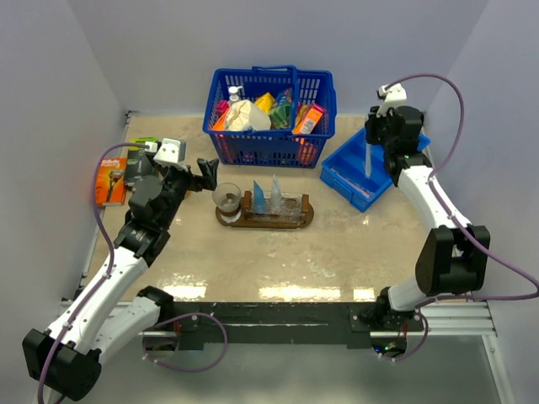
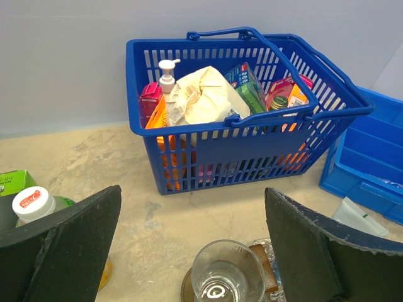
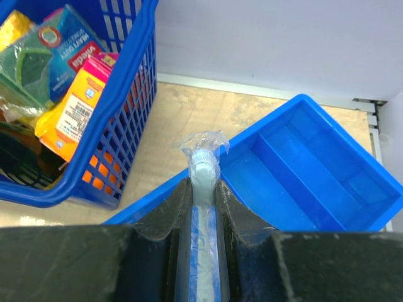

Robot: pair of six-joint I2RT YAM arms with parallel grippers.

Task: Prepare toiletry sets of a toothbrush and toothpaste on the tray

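Observation:
The dark brown oval tray (image 1: 305,217) lies mid-table in front of the basket. It carries clear glass cups; the left cup (image 1: 226,197) is empty, and one blue and one whitish wedge tube (image 1: 262,198) stand beside it. My left gripper (image 1: 206,172) is open and empty, just left of and above the empty cup (image 2: 227,274), with its fingers (image 2: 69,245) spread wide. My right gripper (image 1: 370,124) is shut on the toothbrush (image 3: 204,168), a pale stick in clear wrapping. It holds the toothbrush upright over the blue bin (image 1: 358,181).
A blue basket (image 1: 269,118) full of packaged goods stands behind the tray. The blue bin (image 3: 302,170) has empty compartments. An orange razor pack (image 1: 111,183) and a green bottle with a white cap (image 2: 34,204) lie at the left. A pale tube (image 2: 356,215) shows right of the cup.

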